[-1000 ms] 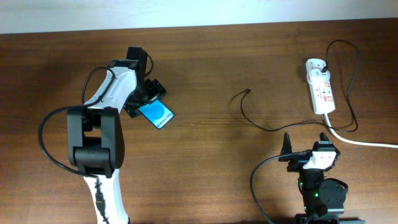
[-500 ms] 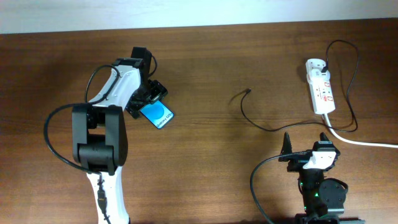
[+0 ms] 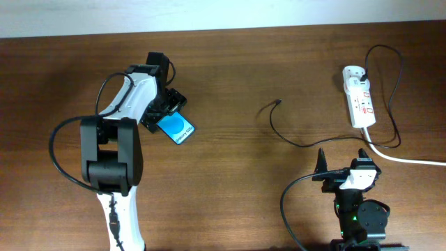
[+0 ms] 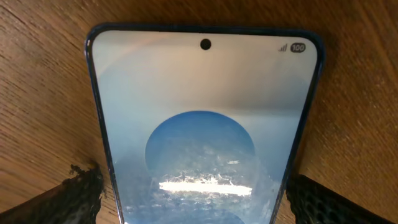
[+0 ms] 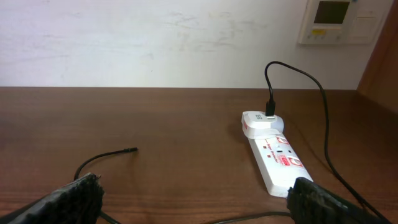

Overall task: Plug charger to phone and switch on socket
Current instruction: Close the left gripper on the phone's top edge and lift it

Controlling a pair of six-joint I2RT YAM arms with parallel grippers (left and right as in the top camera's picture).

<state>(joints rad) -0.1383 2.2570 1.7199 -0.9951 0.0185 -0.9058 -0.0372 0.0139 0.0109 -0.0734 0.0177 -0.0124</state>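
well, the left gripper sits over the phone on the left half of the table. in the left wrist view its fingertips bracket the phone's two long edges and are spread wide, so i judge it to be only straddling the phone at the end away from the front camera hole. the phone lies flat, screen up and angled on the wood. the right gripper is parked near the front edge with its fingers spread wide and nothing between them. the charger trails across the table from the socket at the far right, and its small plug lies loose, well apart from the phone. several things could go wrong from here. a hold here would be on one end only, so the phone may pivot or slip out when lifted or dragged. the port is not visible, and if it is at that end, the fingers would block the plug. the cable is thin and flat on the wood, so a grab may miss it. a pull on it could also shift the socket.
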